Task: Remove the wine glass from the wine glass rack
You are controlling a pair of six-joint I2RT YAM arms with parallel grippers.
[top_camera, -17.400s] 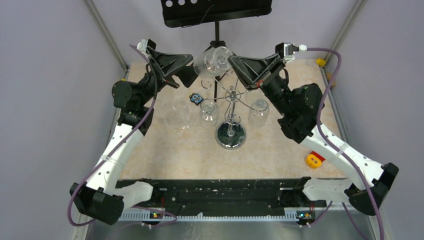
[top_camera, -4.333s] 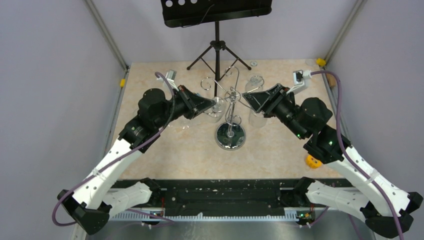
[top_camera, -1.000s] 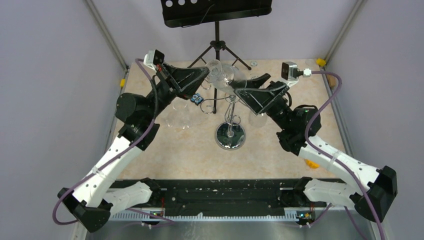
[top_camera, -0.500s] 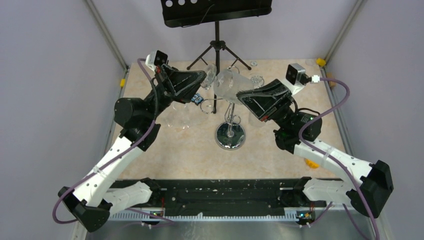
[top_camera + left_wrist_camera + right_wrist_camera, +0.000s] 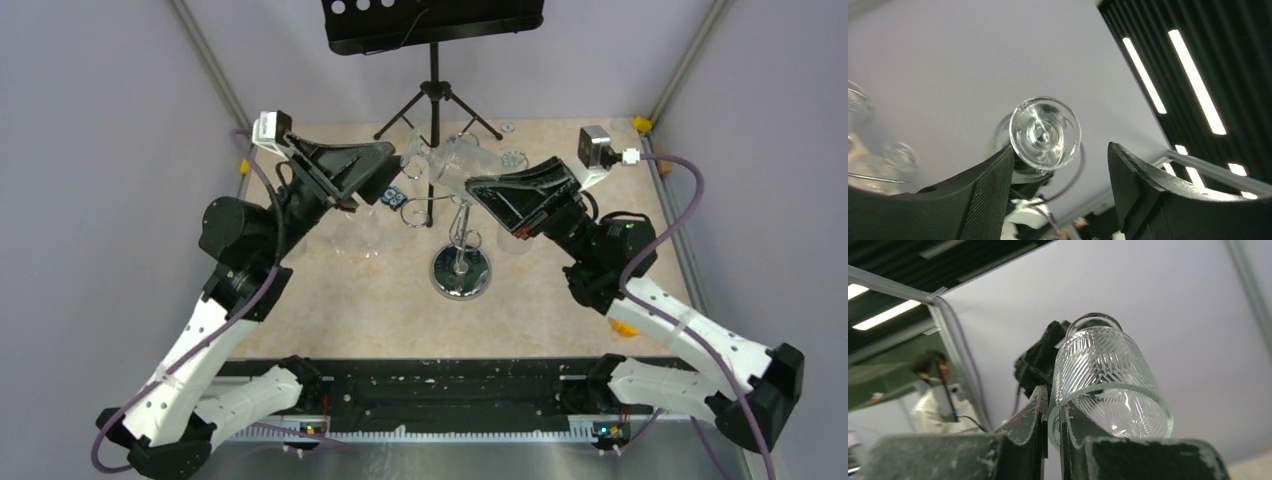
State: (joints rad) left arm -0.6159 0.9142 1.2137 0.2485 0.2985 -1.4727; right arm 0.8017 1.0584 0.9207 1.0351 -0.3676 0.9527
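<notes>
The wine glass (image 5: 455,160) is clear with a cut pattern and lies tilted on its side in the air, above the chrome wine glass rack (image 5: 461,272). My right gripper (image 5: 470,184) is shut on its rim. In the right wrist view the gripper (image 5: 1054,407) has one finger inside and one outside the bowl (image 5: 1108,375). My left gripper (image 5: 388,166) is open, just left of the glass's foot. The left wrist view shows the foot (image 5: 1045,132) beyond the gripper's (image 5: 1060,150) wide-apart fingers, with no contact.
A black tripod music stand (image 5: 432,60) stands at the back. Other clear glasses stand on the table left (image 5: 357,232) of the rack, and another hangs from the rack at its right. A small blue object (image 5: 392,197) lies near the left gripper. A yellow piece (image 5: 627,322) lies at the right.
My left gripper has drawn back to the left, away from the glass's foot. My right gripper still holds the glass, which has tipped further onto its side.
</notes>
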